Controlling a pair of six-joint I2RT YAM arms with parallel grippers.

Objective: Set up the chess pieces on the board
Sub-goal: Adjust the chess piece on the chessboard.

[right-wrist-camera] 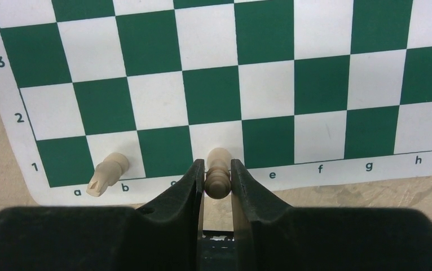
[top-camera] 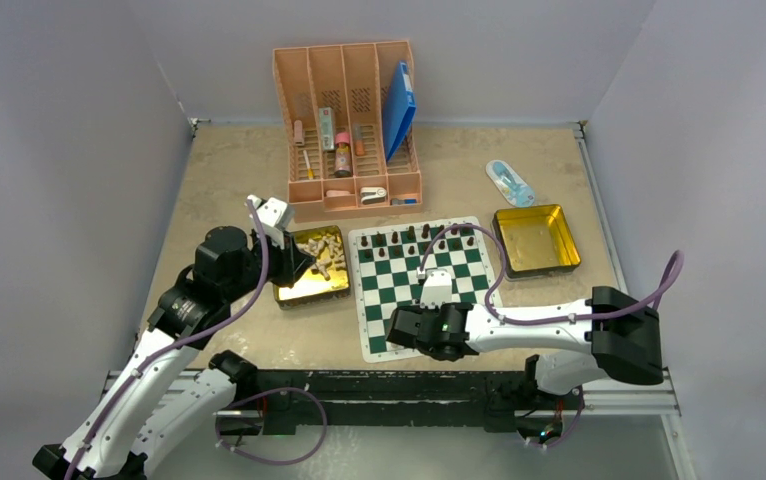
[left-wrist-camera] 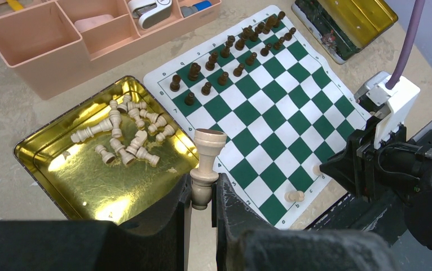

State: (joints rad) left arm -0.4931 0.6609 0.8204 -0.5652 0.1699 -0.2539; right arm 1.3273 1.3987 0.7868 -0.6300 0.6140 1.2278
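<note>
The green-and-white board (top-camera: 396, 290) lies mid-table. Dark pieces (top-camera: 414, 238) stand along its two far rows, also in the left wrist view (left-wrist-camera: 225, 56). Several pale pieces (left-wrist-camera: 126, 132) lie in a gold tin (left-wrist-camera: 84, 180) left of the board. My left gripper (left-wrist-camera: 201, 195) is shut on a pale piece (left-wrist-camera: 206, 164), held upright above the tin's right edge. My right gripper (right-wrist-camera: 217, 180) is shut on a pale piece (right-wrist-camera: 217, 172) at the white square d1 of the near row. A pale knight (right-wrist-camera: 108, 174) stands on b1.
A pink organiser (top-camera: 349, 130) with pens and bottles stands at the back. A second gold tin (top-camera: 536, 240) sits right of the board, with a blue-and-white packet (top-camera: 510, 182) behind it. Grey walls close in both sides.
</note>
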